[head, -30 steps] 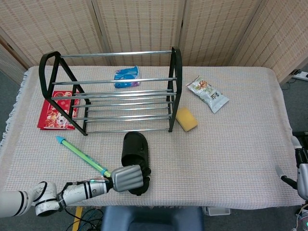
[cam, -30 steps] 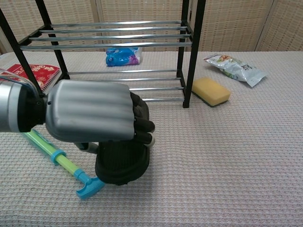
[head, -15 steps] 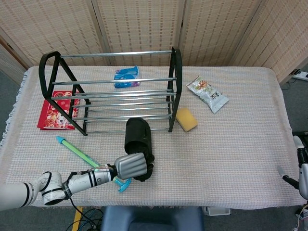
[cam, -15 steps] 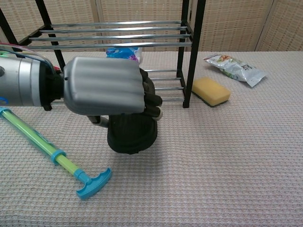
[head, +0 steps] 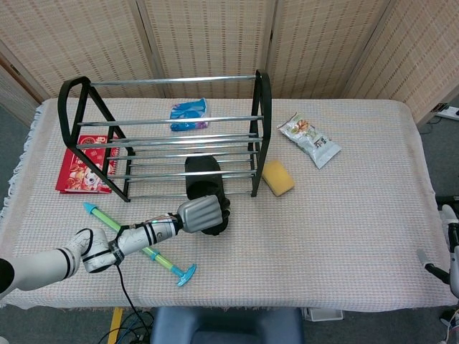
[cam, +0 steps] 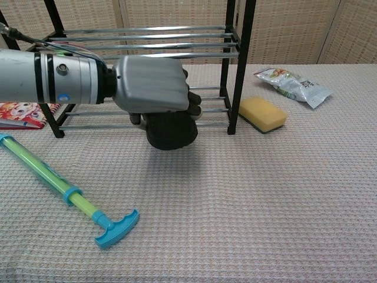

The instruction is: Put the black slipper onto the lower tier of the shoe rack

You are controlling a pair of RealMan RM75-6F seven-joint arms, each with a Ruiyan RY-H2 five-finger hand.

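The black slipper (head: 204, 184) (cam: 172, 131) is off the cloth. My left hand (head: 200, 213) (cam: 152, 84) grips its heel end from above. Its toe end reaches in under the upper bars of the black-framed shoe rack (head: 262, 107) (cam: 240, 71), over the silver bars of the lower tier (cam: 209, 109). Whether the slipper touches those bars I cannot tell, because the hand hides much of it in the chest view. Only a sliver of my right hand (head: 450, 240) shows at the far right edge of the head view, off the table.
A green and blue pump tube (head: 136, 241) (cam: 66, 191) lies left of the hand. A yellow sponge (head: 277, 177) (cam: 263, 114) sits right of the rack, with a snack bag (head: 309, 140) (cam: 293, 85) beyond it. A red book (head: 82, 170) and a blue packet (head: 189, 114) lie by the rack.
My left hand has carried the slipper away from the table's front edge, pushing its toe in among the rack's bars. The pump tube now lies uncovered.
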